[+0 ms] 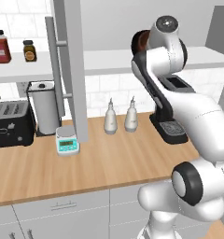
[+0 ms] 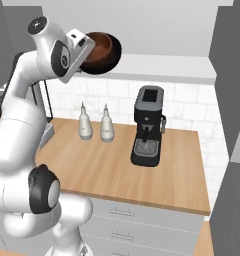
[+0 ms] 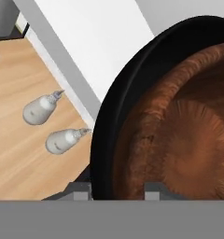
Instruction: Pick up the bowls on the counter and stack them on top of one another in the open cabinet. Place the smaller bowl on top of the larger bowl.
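Hand view: smaller bowl inside larger bowl.

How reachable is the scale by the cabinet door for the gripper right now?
Probably reachable, not directly. The scale sits open on the counter, though the cabinet door hangs close beside it. The gripper is up at the shelf, jaws at the rims of the smaller bowl nested in the larger bowl.
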Available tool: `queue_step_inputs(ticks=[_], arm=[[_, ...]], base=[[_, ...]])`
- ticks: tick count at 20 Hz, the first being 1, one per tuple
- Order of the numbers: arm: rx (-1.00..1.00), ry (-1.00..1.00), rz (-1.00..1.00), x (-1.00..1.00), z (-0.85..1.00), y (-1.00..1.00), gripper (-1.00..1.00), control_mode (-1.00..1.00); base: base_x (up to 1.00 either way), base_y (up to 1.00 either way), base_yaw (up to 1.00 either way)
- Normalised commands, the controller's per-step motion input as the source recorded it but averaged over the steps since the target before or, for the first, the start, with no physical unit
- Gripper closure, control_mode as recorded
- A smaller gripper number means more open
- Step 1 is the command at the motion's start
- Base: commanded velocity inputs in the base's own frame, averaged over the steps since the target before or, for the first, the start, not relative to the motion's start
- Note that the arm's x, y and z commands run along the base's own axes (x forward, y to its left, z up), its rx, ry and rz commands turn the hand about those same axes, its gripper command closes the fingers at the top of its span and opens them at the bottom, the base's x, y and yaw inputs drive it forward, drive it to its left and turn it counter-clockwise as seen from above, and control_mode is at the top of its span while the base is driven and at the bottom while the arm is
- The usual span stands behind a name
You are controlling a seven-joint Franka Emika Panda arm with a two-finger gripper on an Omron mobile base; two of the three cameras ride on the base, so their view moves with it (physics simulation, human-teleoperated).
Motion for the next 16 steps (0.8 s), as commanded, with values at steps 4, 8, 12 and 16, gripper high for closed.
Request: queue_step_inputs(ticks=[4, 8, 12, 16], arm=[[-0.06, 0.00, 0.00, 0.77, -0.15, 0.00, 1.00, -1.00], [0.00, 0.00, 0.00, 0.82, 0.00, 0.00, 1.00, -1.00], [0.00, 0.00, 0.00, 0.74, 0.00, 0.00, 1.00, -1.00], [0.00, 0.00, 0.00, 0.56, 0.00, 0.00, 1.00, -1.00]], base=[[0.00, 0.00, 0.00], [0.00, 0.00, 0.00], [0.00, 0.00, 0.00], [0.00, 0.00, 0.00]])
